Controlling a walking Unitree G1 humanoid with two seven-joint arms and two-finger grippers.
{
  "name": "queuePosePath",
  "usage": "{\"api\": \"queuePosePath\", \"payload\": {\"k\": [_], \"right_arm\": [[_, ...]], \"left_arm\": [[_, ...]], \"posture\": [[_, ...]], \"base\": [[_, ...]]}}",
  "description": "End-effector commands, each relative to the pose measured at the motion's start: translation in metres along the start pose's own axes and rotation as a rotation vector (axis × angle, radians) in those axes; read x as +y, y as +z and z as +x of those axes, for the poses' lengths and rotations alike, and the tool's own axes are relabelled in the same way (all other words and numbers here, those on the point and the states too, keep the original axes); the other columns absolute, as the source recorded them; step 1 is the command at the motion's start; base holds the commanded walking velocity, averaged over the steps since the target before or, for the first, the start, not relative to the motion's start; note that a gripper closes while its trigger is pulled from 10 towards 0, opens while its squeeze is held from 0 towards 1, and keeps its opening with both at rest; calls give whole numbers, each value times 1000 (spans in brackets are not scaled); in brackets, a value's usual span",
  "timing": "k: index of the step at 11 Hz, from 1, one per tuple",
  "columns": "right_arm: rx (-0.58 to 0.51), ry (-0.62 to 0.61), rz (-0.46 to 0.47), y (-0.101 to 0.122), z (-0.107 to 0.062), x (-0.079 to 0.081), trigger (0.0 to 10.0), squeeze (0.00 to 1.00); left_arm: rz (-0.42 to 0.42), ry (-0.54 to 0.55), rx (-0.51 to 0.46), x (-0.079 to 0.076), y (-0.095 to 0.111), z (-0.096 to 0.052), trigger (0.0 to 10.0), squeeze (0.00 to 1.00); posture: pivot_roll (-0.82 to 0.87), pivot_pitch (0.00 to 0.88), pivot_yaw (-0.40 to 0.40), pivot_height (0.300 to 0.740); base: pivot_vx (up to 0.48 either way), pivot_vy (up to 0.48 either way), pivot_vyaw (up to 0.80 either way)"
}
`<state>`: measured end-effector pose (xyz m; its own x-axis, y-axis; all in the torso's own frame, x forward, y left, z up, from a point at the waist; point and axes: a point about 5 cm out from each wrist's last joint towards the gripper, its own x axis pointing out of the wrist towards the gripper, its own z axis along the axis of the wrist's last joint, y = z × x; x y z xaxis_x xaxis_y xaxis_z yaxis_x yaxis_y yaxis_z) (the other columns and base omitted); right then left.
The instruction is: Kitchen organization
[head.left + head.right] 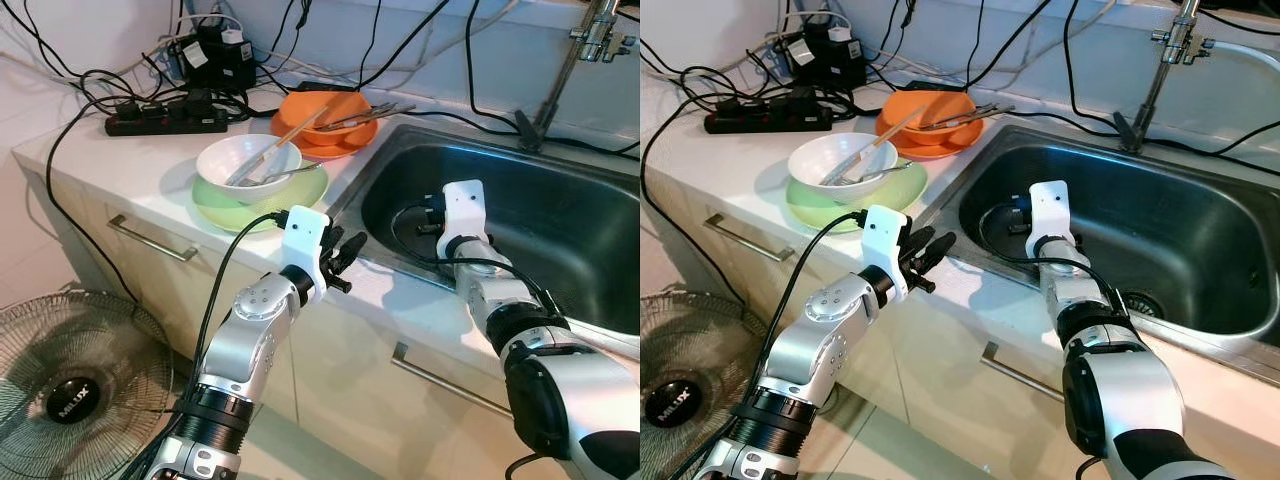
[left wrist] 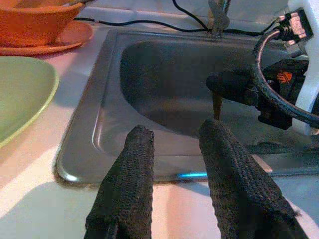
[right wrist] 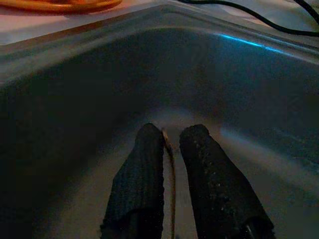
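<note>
- Right gripper [image 3: 172, 149], lowered into the sink [image 1: 400, 150], pinches a thin stick-like utensil [image 3: 172, 169]; the left gripper [image 2: 174, 149] hovers at the counter edge, fingers parted and empty.
- Dishes remain stacked: white bowl [image 1: 248, 160] on green plate [image 1: 215, 205], orange bowl [image 1: 325, 115] behind; most sorting appears undone.
- Both wrist views reveal the held utensil.

Head stereo pair high above counter and sink [image 1: 560, 215], both wrist cameras close along fingers toward that basin.

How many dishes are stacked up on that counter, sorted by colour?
White: 1, the white bowl
Green: 1, the green plate under it
Orange: 2, the orange bowl on the orange plate
Total: 4
</note>
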<state>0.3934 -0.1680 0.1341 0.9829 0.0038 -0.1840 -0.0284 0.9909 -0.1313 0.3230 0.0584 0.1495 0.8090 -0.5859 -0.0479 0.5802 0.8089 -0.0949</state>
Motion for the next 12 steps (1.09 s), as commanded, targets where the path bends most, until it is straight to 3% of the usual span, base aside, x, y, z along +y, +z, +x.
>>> {"api": "queuePosePath", "payload": {"k": [1, 4, 6, 7, 9, 10, 11, 12], "right_arm": [[-40, 13, 5, 12, 2, 3, 10000, 0], [-262, -10, 67, 51, 3, -1, 10000, 0], [-302, -25, 69, 59, 3, -6, 10000, 0], [-304, -26, 81, 58, 2, -7, 10000, 0], [-357, 48, 116, 55, -1, 4, 10000, 0], [-384, 74, 135, 51, -5, 8, 10000, 1000], [-403, 73, 140, 47, -8, 9, 10000, 1000], [-426, 64, 120, 45, -12, 8, 10000, 63]], "left_arm": [[19, -5, -23, -1, 4, -1, 10000, 0], [50, 34, -70, 3, 10, -1, 10000, 0], [69, 35, -84, 2, 12, 0, 10000, 0], [100, 48, -105, 3, 15, 0, 10000, 0], [268, 97, -155, 5, 27, -1, 10000, 0], [318, 123, -190, 6, 33, -1, 10000, 0], [343, 139, -211, 8, 37, -1, 10000, 0], [385, 159, -235, 9, 41, -2, 10000, 0]], "posture": [[190, 12, 3, 740], [181, 22, 8, 740], [182, 26, 6, 740], [181, 28, 5, 740], [173, 32, 6, 740], [170, 32, 6, 740], [165, 33, 8, 740], [163, 33, 7, 740]], "base": [[0, 0, 0], [0, 0, 0], [0, 0, 0], [0, 0, 0], [0, 0, 0], [0, 0, 0], [0, 0, 0], [0, 0, 0]]}}
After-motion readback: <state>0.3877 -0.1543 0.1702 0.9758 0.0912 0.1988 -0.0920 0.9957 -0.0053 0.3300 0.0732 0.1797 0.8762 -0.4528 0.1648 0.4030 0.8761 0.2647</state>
